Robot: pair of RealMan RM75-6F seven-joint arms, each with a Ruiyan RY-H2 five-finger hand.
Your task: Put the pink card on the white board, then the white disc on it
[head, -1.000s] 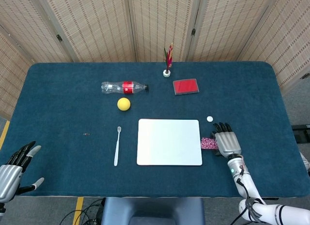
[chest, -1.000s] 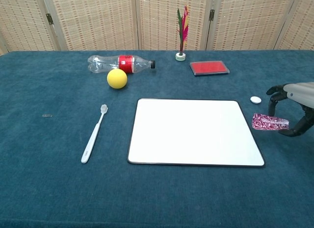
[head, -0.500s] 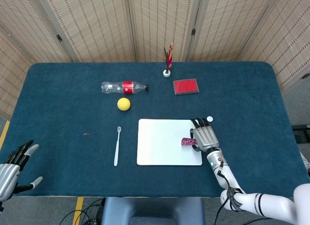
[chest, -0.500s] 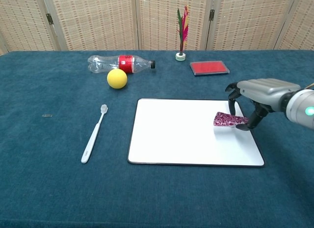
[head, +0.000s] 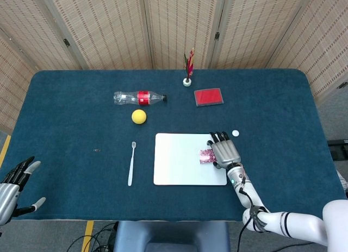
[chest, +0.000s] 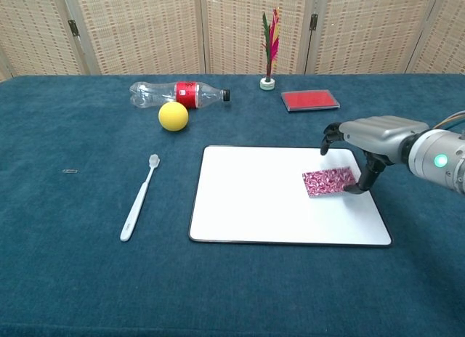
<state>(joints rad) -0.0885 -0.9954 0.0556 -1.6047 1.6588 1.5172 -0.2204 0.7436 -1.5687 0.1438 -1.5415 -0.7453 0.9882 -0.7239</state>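
Note:
The pink patterned card [head: 205, 156] [chest: 328, 181] lies on the right part of the white board [head: 179, 159] [chest: 254, 199]. My right hand [head: 224, 150] [chest: 367, 137] is letting go of the card's right edge, with one fingertip still at the card. The card rests flat on the board. The small white disc [head: 235, 133] sits on the cloth just beyond the board's far right corner; in the chest view my right hand hides it. My left hand [head: 13, 184] hangs at the table's near left corner with its fingers spread and nothing in it.
A plastic bottle [head: 138, 98] [chest: 174, 94] and a yellow ball [head: 139, 117] [chest: 174, 116] lie behind the board on the left. A toothbrush [head: 131, 163] [chest: 138, 199] lies left of the board. A red case [head: 209, 96] and a feather shuttlecock [head: 188, 70] stand at the back.
My right hand carried the pink card leftward from the cloth beside the board to over the board's right part and lowered it. The left hand barely moved.

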